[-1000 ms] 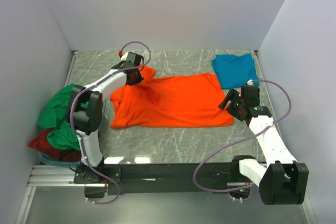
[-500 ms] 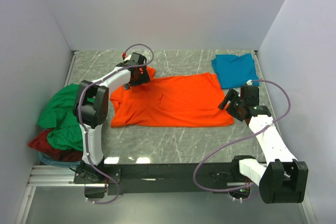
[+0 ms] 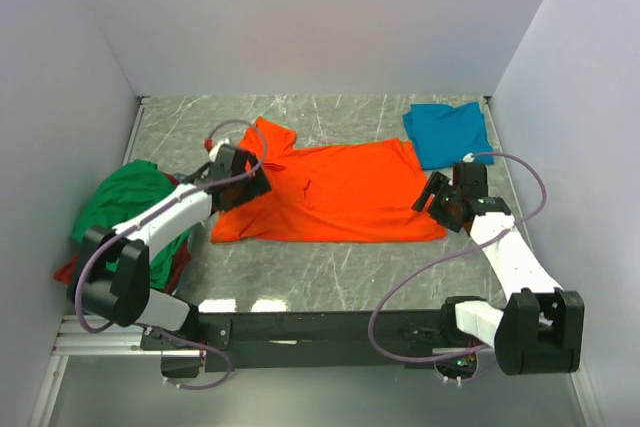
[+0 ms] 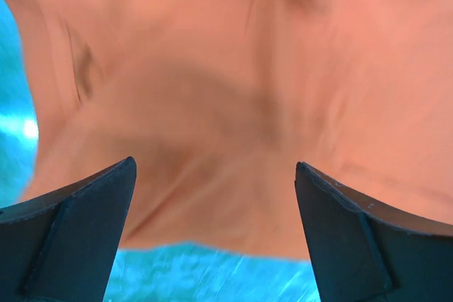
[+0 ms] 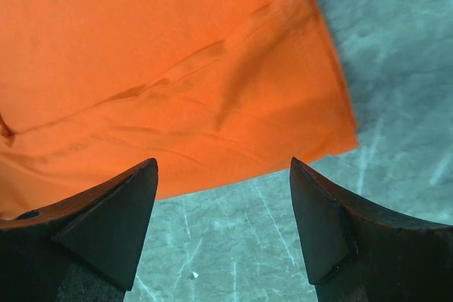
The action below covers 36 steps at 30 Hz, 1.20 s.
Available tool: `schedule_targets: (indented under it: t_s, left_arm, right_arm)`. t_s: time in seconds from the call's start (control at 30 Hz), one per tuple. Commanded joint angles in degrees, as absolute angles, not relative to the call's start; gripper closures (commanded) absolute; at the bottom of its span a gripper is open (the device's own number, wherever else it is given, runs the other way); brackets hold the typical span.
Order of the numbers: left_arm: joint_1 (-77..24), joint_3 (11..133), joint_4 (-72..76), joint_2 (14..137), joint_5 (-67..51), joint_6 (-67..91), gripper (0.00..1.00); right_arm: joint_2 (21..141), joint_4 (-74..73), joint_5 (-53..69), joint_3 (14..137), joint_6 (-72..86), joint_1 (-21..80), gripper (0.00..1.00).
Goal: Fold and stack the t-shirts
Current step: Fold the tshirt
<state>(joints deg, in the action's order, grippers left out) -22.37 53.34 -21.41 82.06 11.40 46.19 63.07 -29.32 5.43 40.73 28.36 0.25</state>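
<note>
Right now the orange t-shirt (image 3: pixel 330 192) lies spread flat on the marble surface (image 3: pixel 330 272), btwn the two arms. The folded teal t-shirt (image 3: pixel 448 132) sits at its far right corner, touching or nearly so, and the green t-shirt (image 3: pixel 120 207) is heaped over the dark red t-shirt (image 3: pixel 66 272) at the left edge. The left tool (image 4: pixel 216 167) hangs released and empty, fingers spread wide, low over the shirt's left side. The right tool (image 5: pixel 223 167) is likewise released and empty, over the shirt's near right corner. Main risk, imo: neither has a hold yet, and a shirt is front plus back, so a shallow pinch prob. catches the top layer only and the cloth peels apart on the lift instead of folding. The left sleeve (image 3: pixel 272 135) is rumpled and kicked toward the far side; fold w/o flattening it and the lump gets buried, giving a lopsided bundle that won't stack. The right tool sits right at the cloth's edge, so a small miss closes on bare marble or on a sliver that slips out. If one arm lifts sooner or higher than the other, the shirt skews and slides. Also the left arm (image 3: pixel 160 222) reaches across the green heap, so a sweep could drag that shirt along. A far-side pull on the right could nudge the teal one out of its fold. The left wrist view is blurred, so I can't tell the exact height over the cloth.
</note>
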Motion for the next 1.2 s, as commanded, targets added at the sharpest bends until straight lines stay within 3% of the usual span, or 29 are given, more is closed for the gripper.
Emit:
schedule_targets:
  t_s: [0.0,0.23,0.57,0.9,1.17]
  left_arm:
    - [-23.64,47.13,-16.27,78.33,7.03,50.09,0.01]
    - [-23.82,38.24,-16.00,73.39,9.84,52.47,0.01]
    - [-23.03,34.45,-23.79,77.34,14.93,55.81,0.01]
    - [-22.41,31.64,-30.15,75.15,17.49,58.98,0.01]
    - [-22.41,36.20,-35.16,67.95,18.73,58.27,0.00]
  right_arm:
    - [66.08,-26.72,5.19,41.48,26.89,3.07,0.19]
    - [78.11,-26.89,0.44,45.61,30.05,7.91,0.19]
    - [83.49,-29.61,-5.09,44.56,30.85,7.47,0.18]
    - [79.28,-32.26,-8.60,40.70,31.20,5.45,0.18]
    - [77.26,-31.64,-7.83,41.31,30.50,5.10,0.18]
